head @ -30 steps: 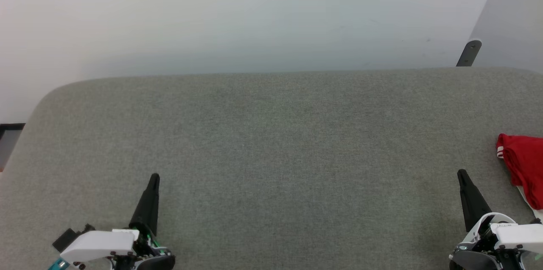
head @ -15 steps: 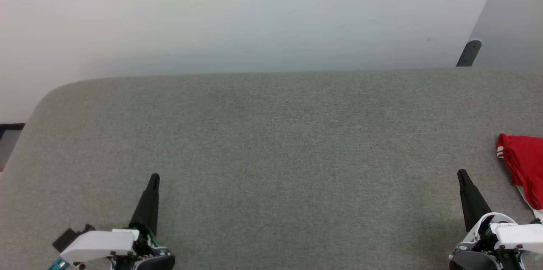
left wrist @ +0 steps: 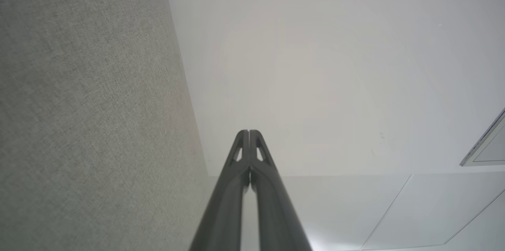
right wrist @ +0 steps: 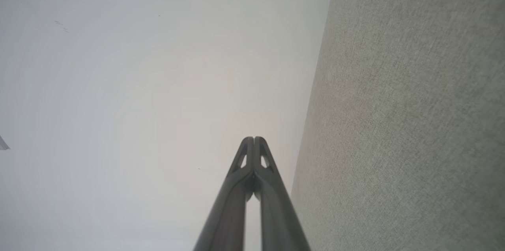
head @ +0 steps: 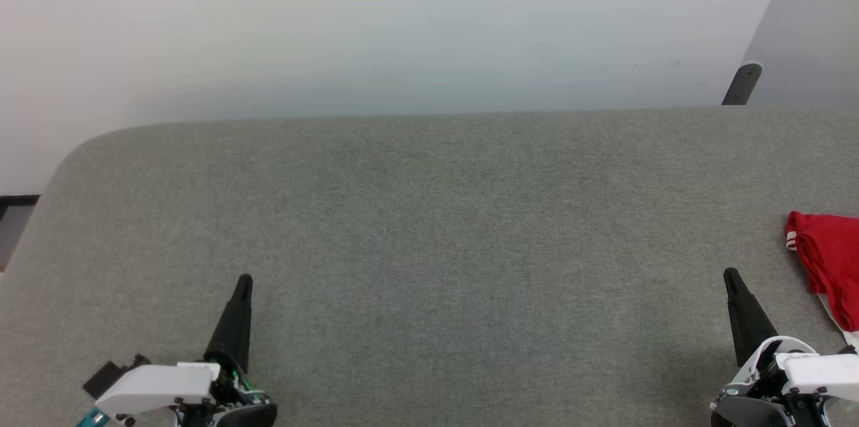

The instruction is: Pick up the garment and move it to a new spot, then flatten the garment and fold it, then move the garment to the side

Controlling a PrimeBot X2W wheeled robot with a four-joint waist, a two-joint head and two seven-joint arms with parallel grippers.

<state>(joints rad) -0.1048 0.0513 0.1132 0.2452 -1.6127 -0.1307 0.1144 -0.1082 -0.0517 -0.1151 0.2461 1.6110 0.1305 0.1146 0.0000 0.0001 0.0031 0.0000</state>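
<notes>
The garment [head: 831,260] is a red bundle with a bit of white and striped trim, lying at the far right edge of the grey fabric surface [head: 429,225] and cut off by the head view's border. My right gripper [head: 731,276] rests at the lower right, a short way left of the garment and apart from it, shut with nothing in it. My left gripper [head: 245,281] sits at the lower left, far from the garment, also shut and empty. The wrist views show each pair of fingertips pressed together: left gripper [left wrist: 249,132], right gripper [right wrist: 253,139].
A white wall [head: 402,24] rises behind the grey surface. A pale panel with a dark bracket [head: 741,83] leans at the upper right. The surface's rounded left corner [head: 74,152] drops off toward a dark strip near the floor.
</notes>
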